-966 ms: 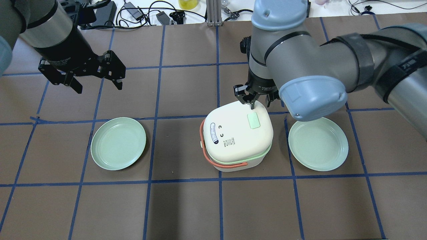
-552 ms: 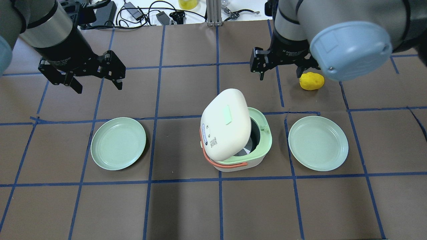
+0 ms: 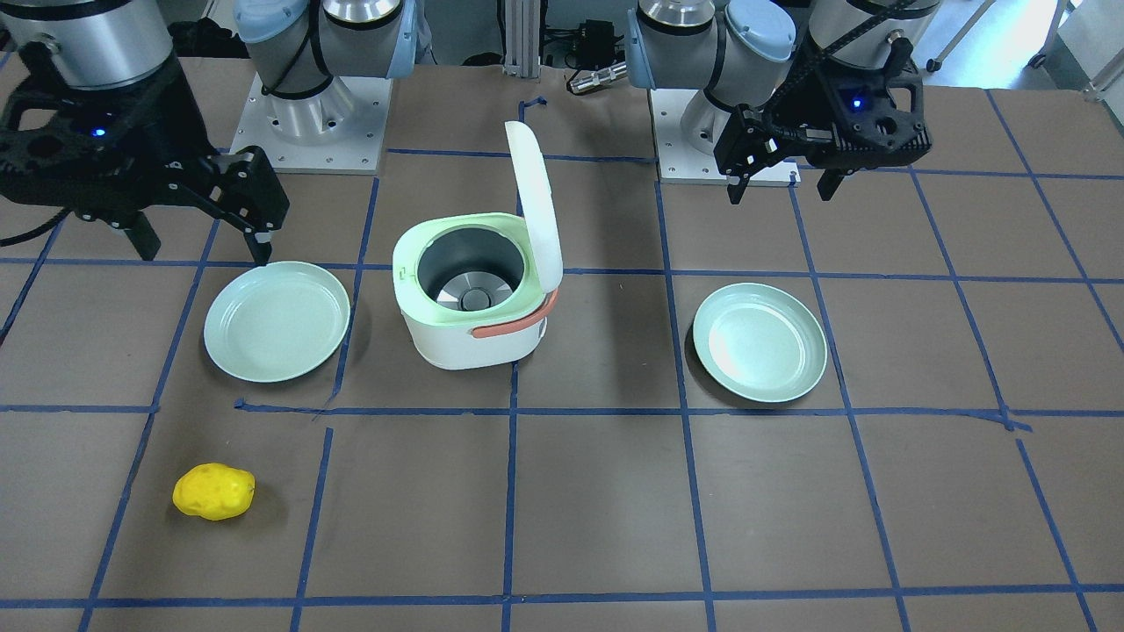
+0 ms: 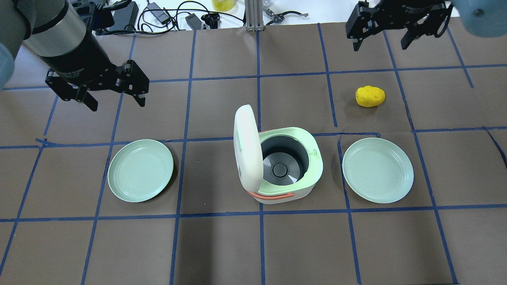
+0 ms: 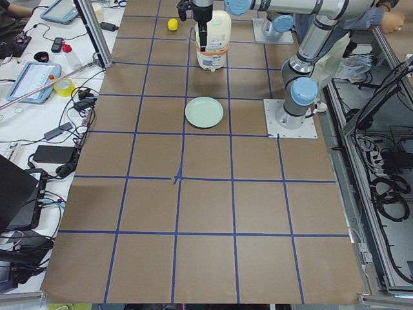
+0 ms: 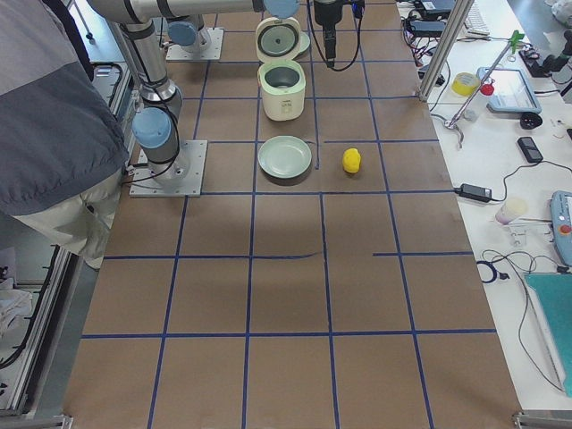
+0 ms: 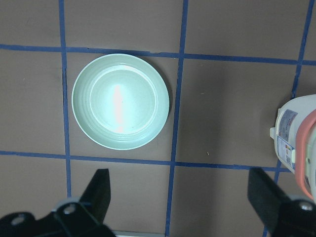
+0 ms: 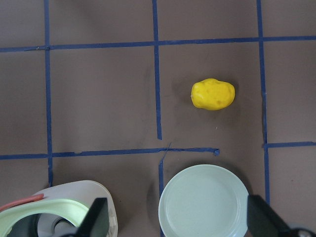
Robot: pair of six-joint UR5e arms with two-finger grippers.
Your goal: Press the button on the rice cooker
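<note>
Rice cooker (image 4: 313,171) (lid upright) mid-table; right pincer (image 4: 379,46) wide, well apart beyond it; left pincer (image 4: 118,104) wide.

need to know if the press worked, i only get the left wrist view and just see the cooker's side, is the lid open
observer: yes, the rice cooker lid stands upright, and the gray interior is empty.
operator: where's the right arm, can't see it from here
observer: the right gripper hangs over the far part of the table, jaws open, beyond the yellow object and clear of the cooker.
</note>
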